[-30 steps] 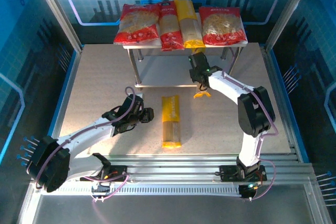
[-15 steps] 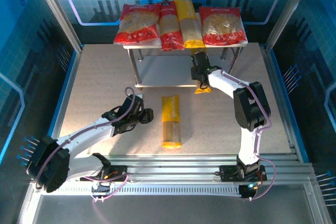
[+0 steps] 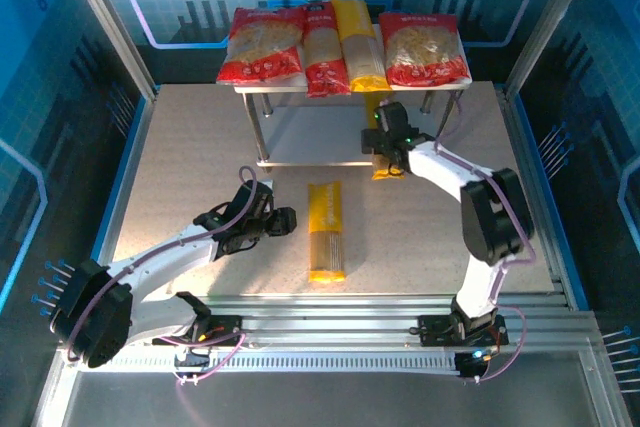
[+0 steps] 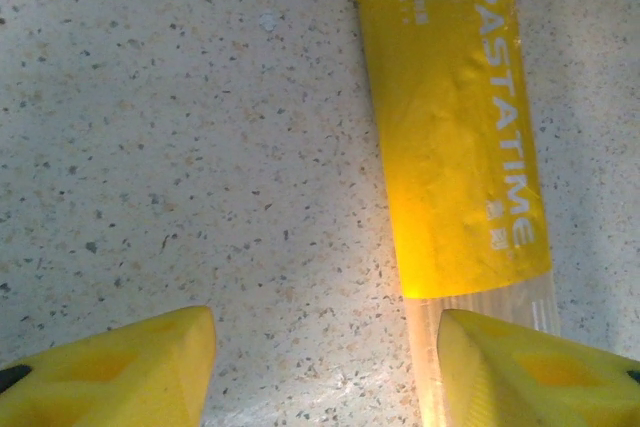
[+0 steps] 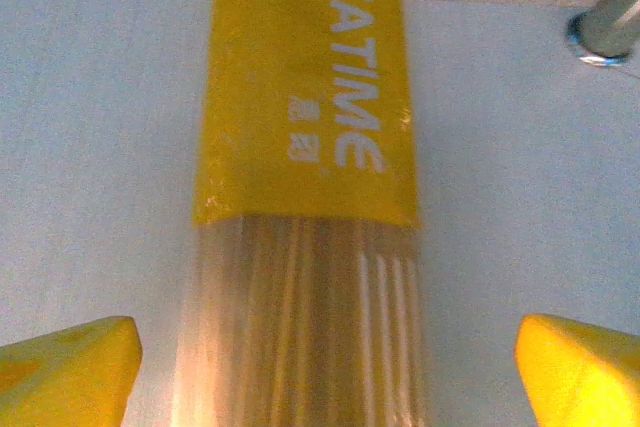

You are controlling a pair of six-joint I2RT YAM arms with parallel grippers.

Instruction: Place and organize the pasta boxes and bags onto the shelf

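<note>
The grey shelf (image 3: 300,142) stands at the back. Its top board carries two wide red bags (image 3: 265,44) (image 3: 425,47), a narrow red pack (image 3: 322,47) and a yellow spaghetti pack (image 3: 357,42). A second yellow pack (image 5: 305,97) lies on the lower board, its near end (image 3: 386,169) sticking out. My right gripper (image 3: 385,147) (image 5: 325,367) is open, straddling it. A third yellow pack (image 3: 326,232) (image 4: 450,147) lies flat on the table. My left gripper (image 3: 288,219) (image 4: 325,357) is open just left of it, its right finger (image 4: 530,372) over the pack's clear part.
A shelf leg (image 5: 605,27) stands just right of the pack on the lower board. Metal frame posts (image 3: 110,22) rise at both back corners, and rails (image 3: 330,332) run along the near edge.
The yellow pack under my right gripper has slid farther back onto the lower board, and the right wrist has shifted slightly right. My left arm has hardly moved.
</note>
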